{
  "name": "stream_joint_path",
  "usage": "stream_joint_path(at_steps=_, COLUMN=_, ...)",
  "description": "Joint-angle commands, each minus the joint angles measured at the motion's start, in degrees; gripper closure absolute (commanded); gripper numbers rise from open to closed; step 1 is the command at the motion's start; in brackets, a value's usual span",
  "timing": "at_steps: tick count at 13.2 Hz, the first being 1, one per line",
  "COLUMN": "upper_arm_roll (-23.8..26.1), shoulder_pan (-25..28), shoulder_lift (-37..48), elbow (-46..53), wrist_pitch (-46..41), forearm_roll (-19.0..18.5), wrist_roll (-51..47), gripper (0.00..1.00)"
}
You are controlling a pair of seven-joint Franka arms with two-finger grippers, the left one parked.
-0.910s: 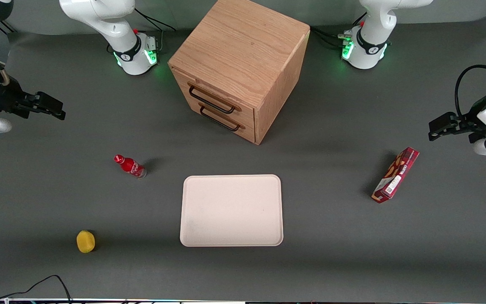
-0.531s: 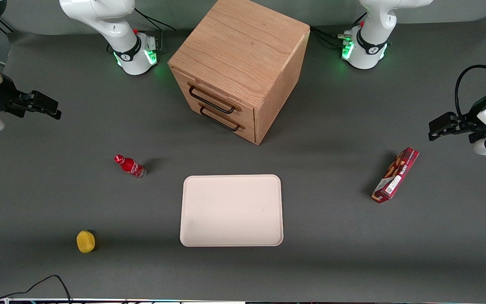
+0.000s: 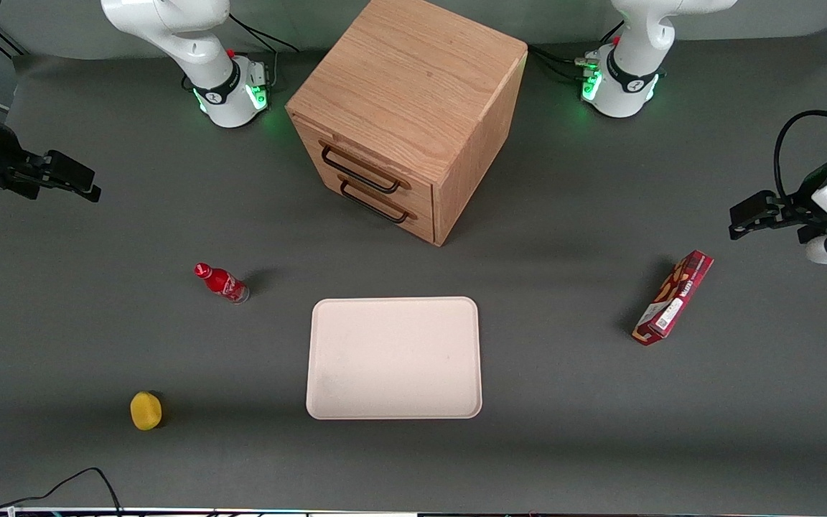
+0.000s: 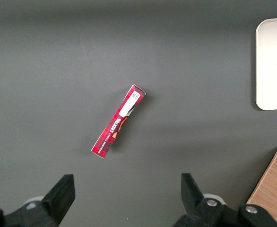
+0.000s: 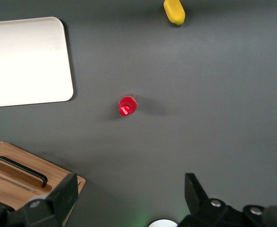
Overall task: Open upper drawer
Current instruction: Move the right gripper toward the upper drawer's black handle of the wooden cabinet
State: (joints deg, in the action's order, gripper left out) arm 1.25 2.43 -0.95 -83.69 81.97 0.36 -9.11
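Hand at left edge of front view, fingers spread, empty, well apart from closed upper drawer. Risk: lower drawer's handle close below, easily hooked by mistake.

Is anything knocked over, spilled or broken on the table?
Nothing stands out. The small red bottle stands upright, and the upper drawer of the wooden cabinet is shut. The gripper, fingers open, hovers at the working arm's end of the table, holding nothing.
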Motion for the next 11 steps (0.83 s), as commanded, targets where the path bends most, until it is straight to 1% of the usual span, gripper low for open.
stream_joint_path(at_steps=1, upper_arm_roll=-0.28, shoulder_pan=-0.05, shoulder_lift=-0.54, elbow=1.78, wrist_pitch=-1.28, forearm_roll=1.04, wrist_roll=1.55, gripper=0.0)
stream_joint_path(at_steps=3, upper_arm_roll=-0.02, shoulder_pan=0.21, shoulder_lift=-0.37, elbow=1.78, wrist_pitch=-1.63, forearm_roll=1.13, wrist_roll=5.05, gripper=0.0)
stream_joint_path(at_steps=4, upper_arm_roll=0.25, shoulder_pan=0.3, shoulder_lift=-0.2, elbow=1.95, wrist_pitch=-2.5, forearm_roll=2.17, wrist_roll=6.37, gripper=0.0)
stream_joint_path(at_steps=6, upper_arm_roll=1.38, shoulder_pan=0.65, shoulder_lift=0.42, elbow=2.39, wrist_pitch=-2.95, forearm_roll=5.77, wrist_roll=8.74, gripper=0.0)
stream_joint_path(at_steps=7, upper_arm_roll=3.48, shoulder_pan=0.56, shoulder_lift=0.42, elbow=2.4, wrist_pitch=-2.95, forearm_roll=7.35, wrist_roll=11.11, gripper=0.0)
stream_joint_path(at_steps=9, upper_arm_roll=8.13, shoulder_pan=0.56, shoulder_lift=0.42, elbow=2.74, wrist_pitch=-2.95, forearm_roll=7.98, wrist_roll=17.25, gripper=0.0)
stream_joint_path(at_steps=10, upper_arm_roll=11.12, shoulder_pan=0.3, shoulder_lift=0.33, elbow=3.1, wrist_pitch=-2.95, forearm_roll=8.51, wrist_roll=18.24, gripper=0.0)
stream_joint_path(at_steps=11, upper_arm_roll=13.5, shoulder_pan=0.39, shoulder_lift=0.33, elbow=3.36, wrist_pitch=-2.95, forearm_roll=9.9, wrist_roll=18.08, gripper=0.0)
